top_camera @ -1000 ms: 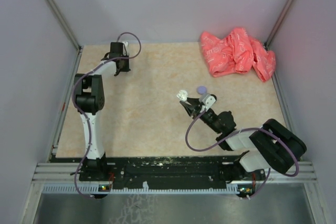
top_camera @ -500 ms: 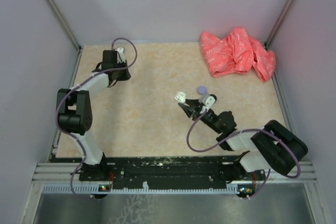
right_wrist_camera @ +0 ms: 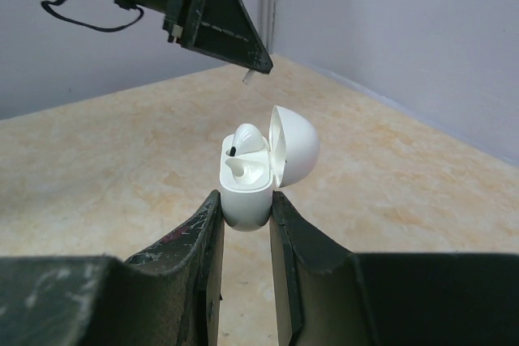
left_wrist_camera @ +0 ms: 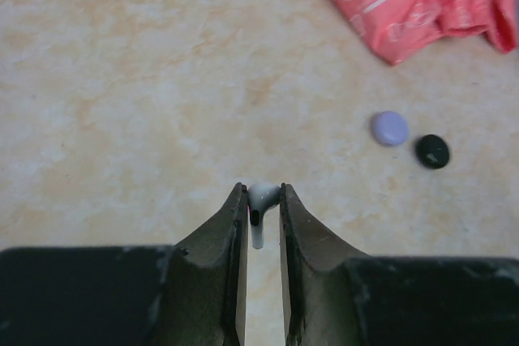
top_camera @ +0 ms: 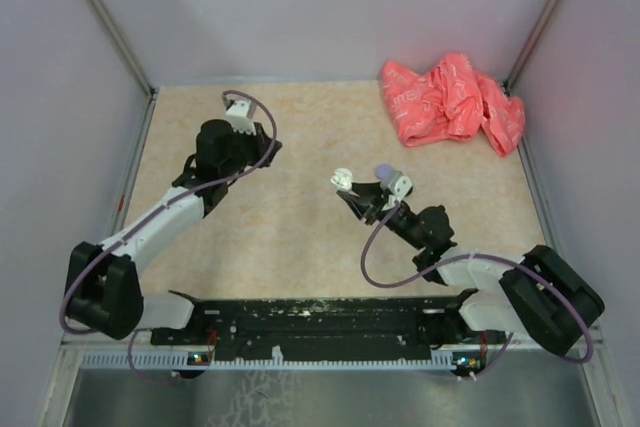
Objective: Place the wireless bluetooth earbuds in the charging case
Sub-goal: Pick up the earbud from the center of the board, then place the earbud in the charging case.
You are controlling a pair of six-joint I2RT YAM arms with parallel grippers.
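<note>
Well: left end effector (left_wrist_camera: 261,194) clamped on white earbud (left_wrist_camera: 260,215), up in air, apart from charging case (right_wrist_camera: 247,184). Right end effector (right_wrist_camera: 246,198) clamped on case; lid (right_wrist_camera: 296,147) open, second earbud (right_wrist_camera: 246,139) inside. Risk: bud tiny, smooth, shiny, may slip or bump round lid, miss empty slot. Slick egg-shaped case may twist.

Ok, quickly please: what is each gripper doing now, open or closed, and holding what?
Left gripper: closed on a white earbud.
Right gripper: closed on the open white charging case.
</note>
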